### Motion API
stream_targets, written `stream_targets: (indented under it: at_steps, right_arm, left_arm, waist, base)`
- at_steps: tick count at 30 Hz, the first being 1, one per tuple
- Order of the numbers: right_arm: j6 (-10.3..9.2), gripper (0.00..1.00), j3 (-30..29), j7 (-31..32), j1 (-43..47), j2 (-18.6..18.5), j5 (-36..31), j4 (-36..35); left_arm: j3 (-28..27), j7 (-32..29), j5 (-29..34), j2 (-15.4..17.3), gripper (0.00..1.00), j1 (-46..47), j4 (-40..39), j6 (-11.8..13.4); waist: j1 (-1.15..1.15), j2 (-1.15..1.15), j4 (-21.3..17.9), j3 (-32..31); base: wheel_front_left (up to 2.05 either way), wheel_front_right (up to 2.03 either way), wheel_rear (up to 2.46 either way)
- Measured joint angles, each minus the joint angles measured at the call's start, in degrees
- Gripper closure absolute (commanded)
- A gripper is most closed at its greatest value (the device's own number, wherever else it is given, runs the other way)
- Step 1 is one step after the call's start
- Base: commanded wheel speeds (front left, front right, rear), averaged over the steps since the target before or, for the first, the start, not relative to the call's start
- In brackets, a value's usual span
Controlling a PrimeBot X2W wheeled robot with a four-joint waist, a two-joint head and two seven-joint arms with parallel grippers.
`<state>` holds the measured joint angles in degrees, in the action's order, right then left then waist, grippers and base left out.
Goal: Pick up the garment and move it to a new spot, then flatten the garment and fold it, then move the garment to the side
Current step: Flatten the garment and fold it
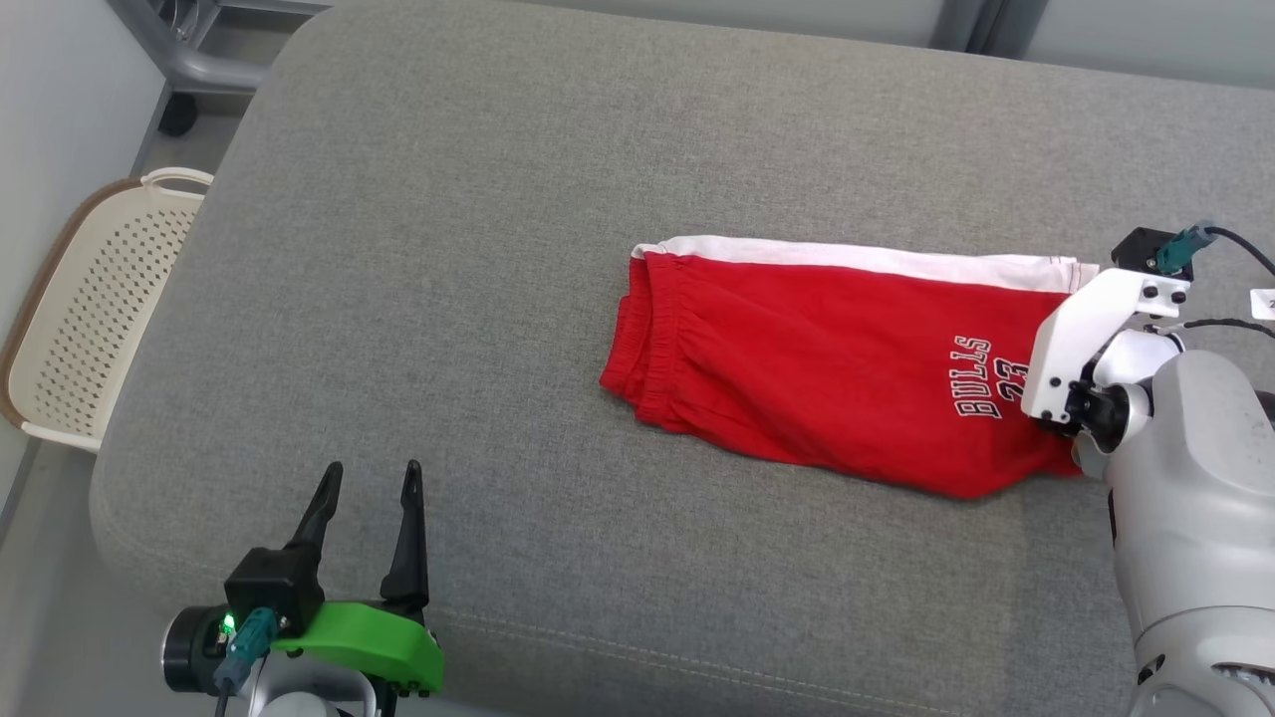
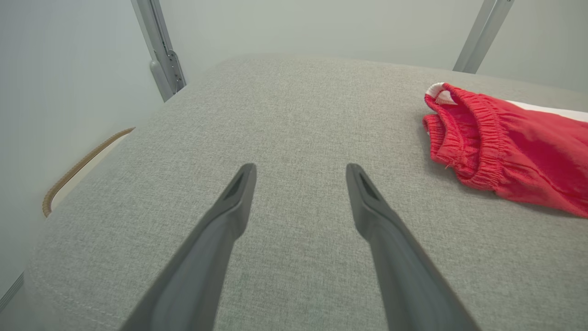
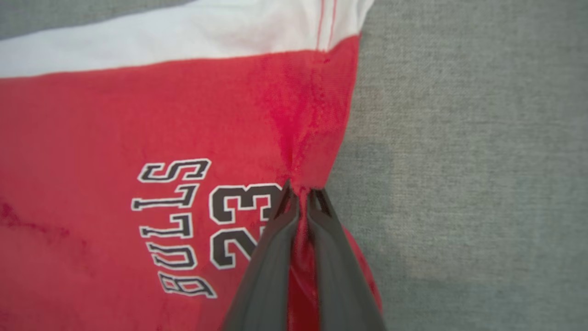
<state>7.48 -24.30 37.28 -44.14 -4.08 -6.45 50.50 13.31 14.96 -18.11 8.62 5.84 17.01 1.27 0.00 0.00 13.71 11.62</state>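
One tight pinch by the right gripper point(image 3: 302, 191) on a bunched fold of the red Bulls shorts point(image 1: 817, 378), right at the fingertips beside the printed "23", with the rest spread out to its left on the grey cushion point(image 1: 448, 299). Wide apart and empty at the left gripper point(image 1: 371, 473), above bare cushion, with the elastic waistband point(image 2: 487, 138) ahead to its right, well apart.

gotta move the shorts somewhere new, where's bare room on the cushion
Biggest bare patch: the cushion between the shorts and the basket side, ahead of the open left fingers. Another bare band lies behind the shorts. Crowded at the right end, where the right fingers pinch the shorts.
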Motion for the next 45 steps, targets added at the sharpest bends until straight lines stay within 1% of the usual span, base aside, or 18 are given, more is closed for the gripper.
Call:
stream_targets:
  at_steps: [5,12,15,20,23,27,30,34,45]
  right_arm:
    - [0.07,1.00,-1.0,0.2,0.6,-0.9,-2.1,0.0]
    - [0.05,1.00,-3.0,1.0,1.3,-4.5,-5.5,-2.4]
    - [0.05,1.00,-2.5,1.6,1.6,-5.6,-7.4,-3.3]
    - [0.05,1.00,-0.8,1.7,1.7,-5.9,-9.5,-4.9]
    - [0.05,1.00,0.2,1.7,1.7,-5.1,-9.5,-4.9]
    - [0.05,1.00,2.2,1.7,1.6,-2.5,-7.4,-3.7]
    - [0.05,1.00,3.9,1.8,0.9,-1.5,-6.0,-2.9]
    - [0.05,1.00,6.5,2.2,-1.0,-0.2,-5.2,-1.1]
    - [0.04,1.00,8.8,1.8,-4.1,1.0,-4.8,4.9]
  left_arm:
    - [0.2,0.0,0.0,0.0,0.00,-0.6,0.2,-0.1]
    - [0.5,0.1,-0.1,0.3,0.00,-1.8,0.3,-0.1]
    - [0.8,0.0,-0.2,0.6,0.00,-2.1,0.5,-0.1]
    - [1.1,-0.2,-0.3,0.8,0.00,-3.4,0.7,0.0]
    - [1.5,-0.2,-0.3,0.8,0.00,-3.9,0.8,0.1]
    - [1.9,-0.3,-0.5,1.0,0.00,-4.6,1.1,0.0]
    - [2.6,-0.5,-0.5,0.9,0.00,-4.6,1.0,-0.2]
    - [3.6,-0.8,-0.5,0.7,0.00,-4.6,1.0,-0.4]
    - [5.2,-0.7,-0.5,-0.3,0.00,-3.6,1.2,-1.1]
  waist:
    - [0.00,0.00,0.0,-1.4]
    - [0.00,0.00,0.1,-3.7]
    - [0.00,0.00,0.2,-4.8]
    - [0.00,0.00,0.2,-6.7]
    - [0.00,0.00,0.3,-8.0]
    - [0.00,0.00,0.8,-9.7]
    - [0.00,0.00,1.6,-10.4]
    - [0.00,0.00,3.8,-10.6]
    - [0.00,0.00,9.5,-9.3]
  base:
    - [0.00,0.00,0.00]
    - [0.00,0.00,0.00]
    - [0.00,0.00,0.00]
    - [0.00,0.00,0.00]
    - [0.00,0.00,0.00]
    - [0.00,0.00,0.00]
    - [0.00,0.00,0.00]
    - [0.00,0.00,0.00]
    - [0.00,0.00,0.00]
